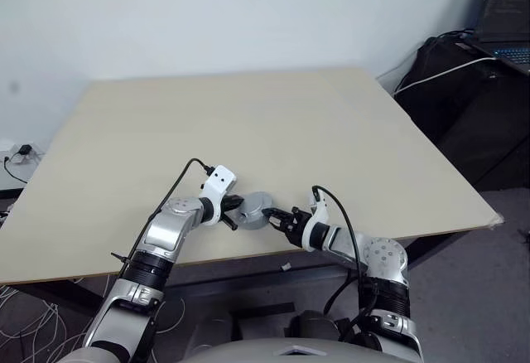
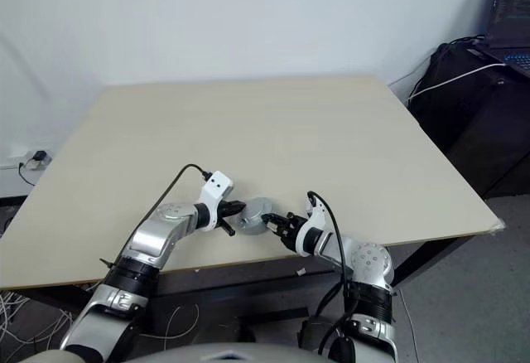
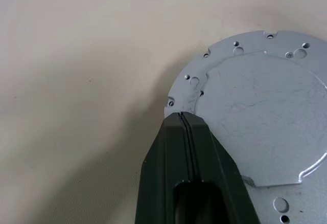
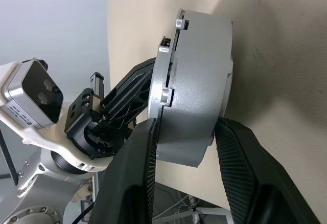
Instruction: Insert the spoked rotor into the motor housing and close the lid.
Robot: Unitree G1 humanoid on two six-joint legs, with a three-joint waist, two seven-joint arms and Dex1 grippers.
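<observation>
Straddling the motor housing [image 4: 196, 81], half-open right claw [image 4: 186, 147]; left claw [image 3: 186, 124] closed.

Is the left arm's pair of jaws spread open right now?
No, the left gripper has its two jaws pressed together, their tip resting on the flat silver plate.

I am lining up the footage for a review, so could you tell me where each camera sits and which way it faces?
Left eye view: on the head, looking forward and down over the table; both arms show.
Right eye view: same head camera, same scene.
Left wrist view: along the shut left gripper, at the silver round assembly.
Right wrist view: along the right gripper, its fingers on either side of the assembly's side wall.
Shared: both wrist views and both eye views show that assembly.
</observation>
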